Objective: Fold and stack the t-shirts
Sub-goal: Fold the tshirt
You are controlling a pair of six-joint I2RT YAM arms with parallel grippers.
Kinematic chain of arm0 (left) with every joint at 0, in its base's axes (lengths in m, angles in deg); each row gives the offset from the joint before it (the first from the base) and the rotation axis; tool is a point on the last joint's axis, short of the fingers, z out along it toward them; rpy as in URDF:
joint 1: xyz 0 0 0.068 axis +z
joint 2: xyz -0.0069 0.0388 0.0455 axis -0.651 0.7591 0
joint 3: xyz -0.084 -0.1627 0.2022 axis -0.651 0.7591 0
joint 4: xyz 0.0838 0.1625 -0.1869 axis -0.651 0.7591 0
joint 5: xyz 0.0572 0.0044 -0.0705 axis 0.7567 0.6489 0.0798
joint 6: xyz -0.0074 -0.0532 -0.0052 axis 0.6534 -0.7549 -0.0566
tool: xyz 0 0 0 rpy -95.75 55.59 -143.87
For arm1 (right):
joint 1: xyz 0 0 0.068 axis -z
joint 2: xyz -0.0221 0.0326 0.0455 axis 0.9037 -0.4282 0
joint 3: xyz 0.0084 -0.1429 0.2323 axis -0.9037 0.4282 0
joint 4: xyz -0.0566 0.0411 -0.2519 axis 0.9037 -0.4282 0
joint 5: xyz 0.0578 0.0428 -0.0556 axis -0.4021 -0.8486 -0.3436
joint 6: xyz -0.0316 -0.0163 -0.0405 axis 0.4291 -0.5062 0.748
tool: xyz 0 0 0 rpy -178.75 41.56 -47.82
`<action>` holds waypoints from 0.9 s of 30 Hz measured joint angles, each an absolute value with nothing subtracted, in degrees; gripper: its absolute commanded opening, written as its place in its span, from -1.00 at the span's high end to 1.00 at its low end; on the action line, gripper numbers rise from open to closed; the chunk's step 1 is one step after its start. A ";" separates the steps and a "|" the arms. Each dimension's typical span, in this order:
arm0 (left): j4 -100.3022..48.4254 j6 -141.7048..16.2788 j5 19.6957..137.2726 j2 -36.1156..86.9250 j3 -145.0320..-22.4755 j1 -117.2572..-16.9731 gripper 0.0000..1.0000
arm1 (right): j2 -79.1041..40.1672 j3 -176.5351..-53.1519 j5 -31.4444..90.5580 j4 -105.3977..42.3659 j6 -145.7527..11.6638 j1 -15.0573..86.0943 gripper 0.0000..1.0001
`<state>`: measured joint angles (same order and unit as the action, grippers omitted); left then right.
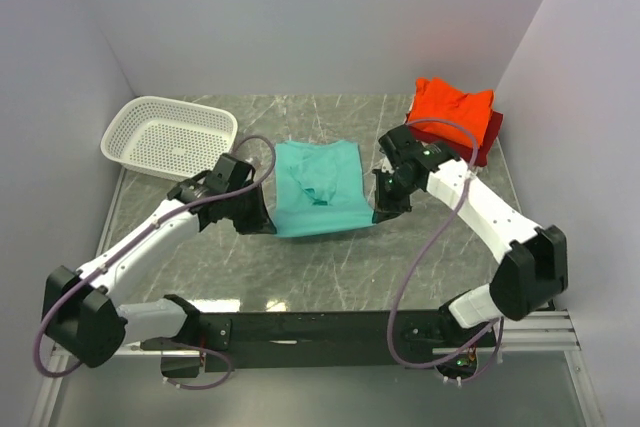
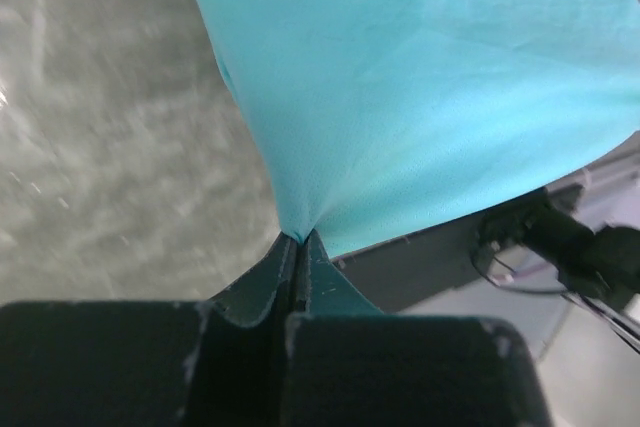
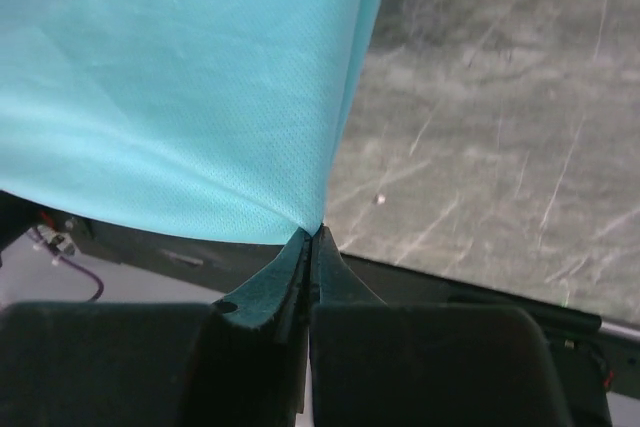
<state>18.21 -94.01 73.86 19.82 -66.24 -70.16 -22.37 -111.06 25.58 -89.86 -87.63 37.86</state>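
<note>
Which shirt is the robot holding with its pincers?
The teal t-shirt in the middle. Both the left pincer and right pincer pinch its near corners; the orange-red t-shirt lies folded in the far right corner, untouched.

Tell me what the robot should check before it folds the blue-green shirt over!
1. Left jaws shut on a near corner of the teal t-shirt: ok.
2. Right jaws shut on its other near corner: ok.
3. Near edge stretched straight between them: ok.
4. Shirt's middle smooth: not ok, the cloth is bunched there.
5. Bare table beyond the shirt to fold onto: ok.
6. Orange-red t-shirt apart from the teal one: ok.
</note>
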 measured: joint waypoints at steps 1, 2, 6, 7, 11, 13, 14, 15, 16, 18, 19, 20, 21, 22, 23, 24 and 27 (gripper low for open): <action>18.99 -94.95 73.47 18.77 -66.02 -70.68 0.99 | -21.06 -111.06 25.56 -90.80 -87.89 37.51 1.00; 19.52 -95.89 73.03 17.79 -65.84 -71.20 0.99 | -19.75 -111.06 25.58 -91.52 -88.09 37.27 1.00; 20.72 -98.97 71.41 15.67 -66.00 -71.99 0.99 | -16.58 -111.76 25.76 -94.38 -89.03 36.88 1.00; 20.83 -99.16 71.35 15.62 -66.28 -72.01 0.99 | -16.56 -112.48 25.95 -95.15 -89.22 36.88 1.00; 21.18 -99.91 71.37 18.01 -68.84 -72.06 0.99 | -17.87 -114.56 27.77 -95.19 -89.59 36.88 1.00; 20.59 -99.82 71.39 20.21 -69.98 -72.03 0.99 | -19.31 -115.48 28.60 -95.02 -89.75 36.90 1.00; 20.35 -99.71 71.39 21.33 -70.43 -72.03 0.99 | -20.03 -115.83 28.90 -94.91 -89.79 36.92 1.00; 20.04 -99.54 71.41 22.60 -70.87 -72.03 0.99 | -20.89 -116.31 29.30 -94.80 -89.86 36.92 1.00; 19.96 -99.23 71.43 23.91 -71.37 -71.97 0.99 | -21.80 -116.94 29.58 -94.78 -89.97 36.94 1.00; 19.54 -98.53 71.43 26.12 -72.27 -71.71 0.99 | -23.79 -118.36 30.30 -94.47 -90.01 37.03 1.00; 19.30 -98.29 71.41 27.27 -72.82 -71.49 0.99 | -24.54 -119.02 30.50 -94.36 -90.01 37.14 1.00; 19.02 -97.98 71.39 28.39 -73.39 -71.18 0.99 | -25.48 -119.89 30.65 -94.10 -89.99 37.31 1.00; 18.69 -97.68 71.39 29.11 -73.80 -70.92 0.99 | -26.35 -120.81 30.85 -93.92 -89.97 37.51 1.00; 18.49 -97.31 71.37 29.96 -74.39 -70.42 0.99 | -27.20 -121.73 31.15 -93.68 -89.92 37.68 1.00; 18.16 -97.00 71.33 30.66 -74.89 -69.96 0.99 | -28.03 -122.58 31.50 -93.35 -89.79 37.90 1.00; 17.75 -96.78 71.28 31.27 -75.29 -69.46 0.99 | -28.71 -123.33 31.77 -93.14 -89.73 38.06 1.00; 16.37 -95.84 70.56 32.98 -76.25 -67.75 0.99 | -30.96 -125.80 32.05 -92.81 -89.27 38.80 1.00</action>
